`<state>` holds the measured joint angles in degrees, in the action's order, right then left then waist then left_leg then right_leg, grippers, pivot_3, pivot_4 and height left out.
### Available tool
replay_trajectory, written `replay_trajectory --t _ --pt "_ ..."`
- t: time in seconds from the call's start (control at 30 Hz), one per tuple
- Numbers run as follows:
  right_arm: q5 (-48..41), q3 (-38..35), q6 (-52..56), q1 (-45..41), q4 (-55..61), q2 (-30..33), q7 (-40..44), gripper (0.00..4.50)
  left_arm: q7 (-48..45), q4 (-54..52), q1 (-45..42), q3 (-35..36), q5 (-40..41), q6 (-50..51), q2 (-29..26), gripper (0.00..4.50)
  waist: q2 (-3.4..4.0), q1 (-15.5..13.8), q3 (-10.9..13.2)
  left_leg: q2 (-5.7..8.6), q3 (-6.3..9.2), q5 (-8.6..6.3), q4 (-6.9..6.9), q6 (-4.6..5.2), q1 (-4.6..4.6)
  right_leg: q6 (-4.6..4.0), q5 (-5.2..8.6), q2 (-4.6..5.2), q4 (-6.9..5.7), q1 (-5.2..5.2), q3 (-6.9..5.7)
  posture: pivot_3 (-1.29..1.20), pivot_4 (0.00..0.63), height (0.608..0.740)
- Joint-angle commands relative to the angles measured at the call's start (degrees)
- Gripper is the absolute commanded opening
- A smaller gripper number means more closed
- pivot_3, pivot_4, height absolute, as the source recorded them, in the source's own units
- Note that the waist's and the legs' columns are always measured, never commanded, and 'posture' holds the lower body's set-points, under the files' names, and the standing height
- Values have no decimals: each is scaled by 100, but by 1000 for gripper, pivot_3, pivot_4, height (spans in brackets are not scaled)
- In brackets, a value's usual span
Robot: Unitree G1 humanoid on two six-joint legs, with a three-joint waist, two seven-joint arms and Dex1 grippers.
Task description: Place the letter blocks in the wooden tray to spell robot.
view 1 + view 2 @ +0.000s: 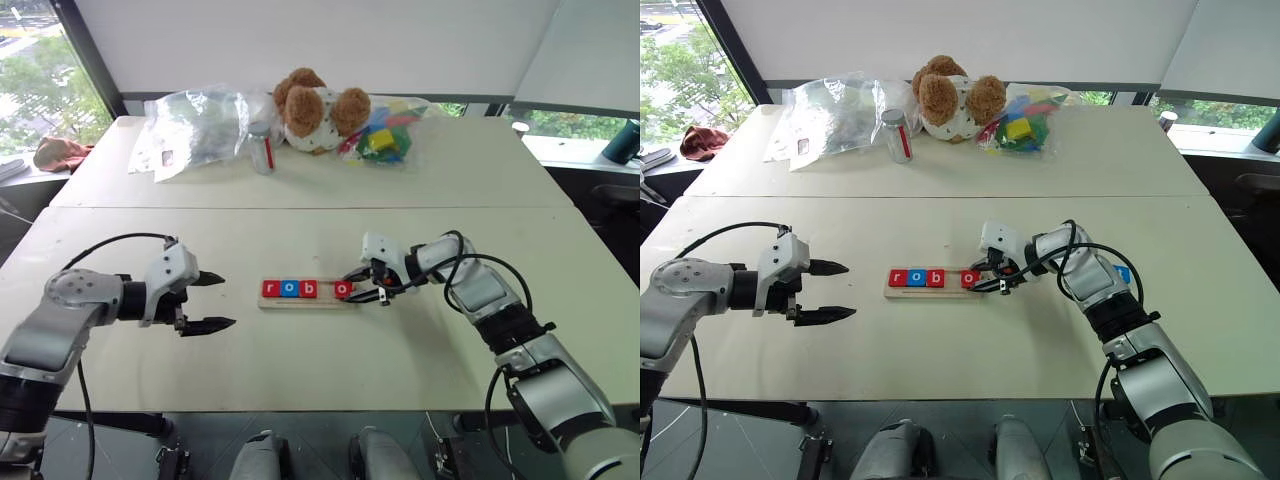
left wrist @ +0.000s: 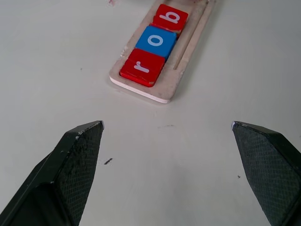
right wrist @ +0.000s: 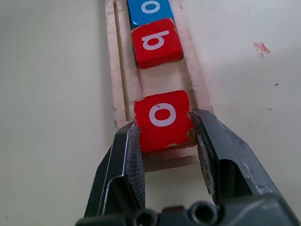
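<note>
The wooden tray lies at the middle of the table. In its groove, from the left, sit a red r, a blue o and a red b. A gap follows. At the tray's right end, my right gripper is shut on a red o block, one finger on each side. I cannot tell whether this block rests on the wood. My left gripper is open with nothing in it, left of the tray. A small blue thing, perhaps another block, peeks from behind my right forearm.
At the table's far side sit a teddy bear, clear plastic bags, a small jar and a bag of coloured toys. A seam crosses the table behind the tray. A reddish cloth lies at the far left.
</note>
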<state>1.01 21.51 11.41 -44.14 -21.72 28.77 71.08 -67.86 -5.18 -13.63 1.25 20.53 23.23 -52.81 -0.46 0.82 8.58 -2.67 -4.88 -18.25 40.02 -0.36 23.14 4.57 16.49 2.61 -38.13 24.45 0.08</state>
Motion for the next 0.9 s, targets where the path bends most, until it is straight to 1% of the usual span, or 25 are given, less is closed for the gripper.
replay_trajectory --t 0.03,0.2,0.37,0.9 --pt "71 -4 -159 -263 -186 -198 -109 1115 99 -259 -1 143 77 -15 44 4500 0 3 0 -2 1 0 0 0 0 0 0 -2 0 1 0 0 150 740" --pt "148 43 -278 -465 -505 -381 -66 1115 126 -261 -43 120 75 8 62 4500 0 10 0 -2 -1 2 -2 -3 0 0 0 -2 -1 3 0 0 150 740" --pt "182 148 -294 -491 -511 -447 171 1115 175 -260 -91 99 74 19 87 4500 0 11 0 -2 -1 3 -2 -5 0 0 0 -2 -1 2 0 0 150 740" --pt "328 191 -160 -627 -612 -794 81 1115 317 -328 -108 50 36 85 164 4500 0 25 0 -2 0 4 -2 -7 -1 0 0 -2 -4 3 -1 0 150 740"
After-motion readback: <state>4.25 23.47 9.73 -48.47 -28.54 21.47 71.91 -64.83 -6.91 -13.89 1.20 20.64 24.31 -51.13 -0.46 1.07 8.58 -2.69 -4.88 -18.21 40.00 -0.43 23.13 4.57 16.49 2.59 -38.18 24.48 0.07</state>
